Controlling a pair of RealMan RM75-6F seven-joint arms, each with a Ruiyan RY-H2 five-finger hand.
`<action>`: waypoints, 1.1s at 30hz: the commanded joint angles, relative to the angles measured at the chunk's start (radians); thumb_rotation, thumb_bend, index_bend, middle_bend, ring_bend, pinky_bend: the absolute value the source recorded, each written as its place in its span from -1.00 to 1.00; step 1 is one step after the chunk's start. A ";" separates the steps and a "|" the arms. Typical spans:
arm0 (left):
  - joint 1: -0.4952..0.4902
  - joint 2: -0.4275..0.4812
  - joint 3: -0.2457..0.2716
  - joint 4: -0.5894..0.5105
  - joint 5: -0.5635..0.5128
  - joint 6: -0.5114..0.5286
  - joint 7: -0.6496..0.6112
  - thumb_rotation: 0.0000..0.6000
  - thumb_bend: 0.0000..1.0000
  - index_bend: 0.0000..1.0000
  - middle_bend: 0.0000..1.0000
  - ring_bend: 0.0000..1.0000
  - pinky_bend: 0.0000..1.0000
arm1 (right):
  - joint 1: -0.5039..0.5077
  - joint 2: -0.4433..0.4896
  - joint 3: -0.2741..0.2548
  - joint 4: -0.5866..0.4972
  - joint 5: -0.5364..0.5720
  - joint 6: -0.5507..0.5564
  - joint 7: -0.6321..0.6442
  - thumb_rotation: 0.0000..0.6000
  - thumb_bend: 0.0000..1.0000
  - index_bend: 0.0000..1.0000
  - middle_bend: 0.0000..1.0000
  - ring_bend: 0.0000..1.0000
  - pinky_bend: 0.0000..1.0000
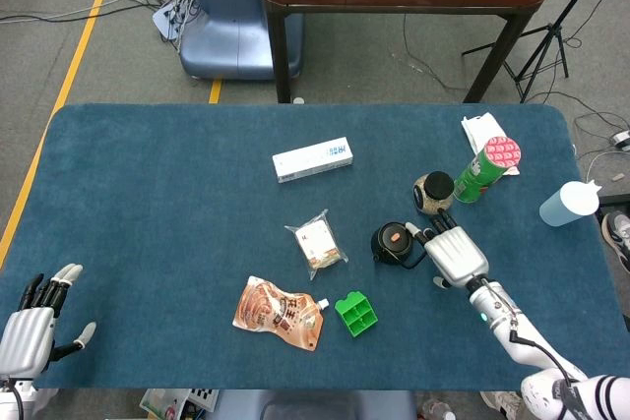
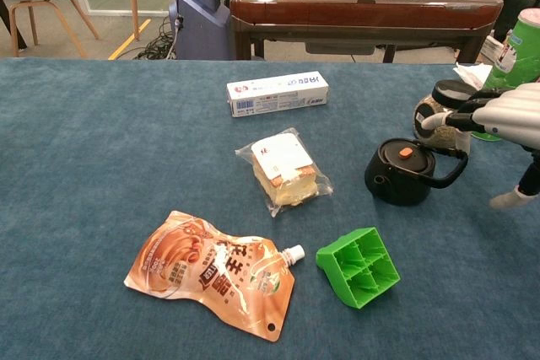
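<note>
Two hands show, one at each end of the worktop. Right hand, palm down at the right side, has its fingers reaching over the handle of a small black teapot; whether they actually clasp the handle cannot be told from either view. In the chest view the thumb points down, apart from the pot. Black teapot stands upright on the blue cloth, orange knob on its lid, its handle arching toward the right hand. Just behind the fingers stands a glass jar with a black lid, and beside that a green canister with a pink lid, tilted in the head view. White paper lies beyond the canister near the far right corner.

Left of the teapot lies a clear-wrapped sandwich; nearer the front edge sit a green compartment tray, tipped on its side, and an orange spouted pouch lying flat. White carton lies well apart toward the far side. Left hand hovers at the front left corner, fingers spread, holding nothing and well apart from every object.
</note>
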 commanded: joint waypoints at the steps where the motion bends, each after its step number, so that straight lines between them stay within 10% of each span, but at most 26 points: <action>1: -0.001 0.001 0.001 -0.001 0.002 0.000 -0.002 1.00 -0.51 -0.82 -0.83 -0.75 -1.00 | -0.031 0.018 -0.033 -0.036 -0.073 0.033 0.024 1.00 -0.97 -0.84 -0.30 -0.76 -1.00; 23: 0.001 0.004 0.003 -0.012 0.009 0.006 0.010 1.00 -0.51 -0.82 -0.83 -0.75 -1.00 | -0.119 0.034 -0.030 -0.099 -0.239 0.138 0.060 1.00 -0.89 -0.81 -0.28 -0.75 -1.00; 33: 0.003 0.006 0.005 -0.012 0.011 0.008 0.008 1.00 -0.51 -0.82 -0.83 -0.75 -1.00 | -0.105 -0.020 0.020 -0.109 -0.189 0.104 -0.004 1.00 -0.77 -0.21 -0.27 -0.43 -0.90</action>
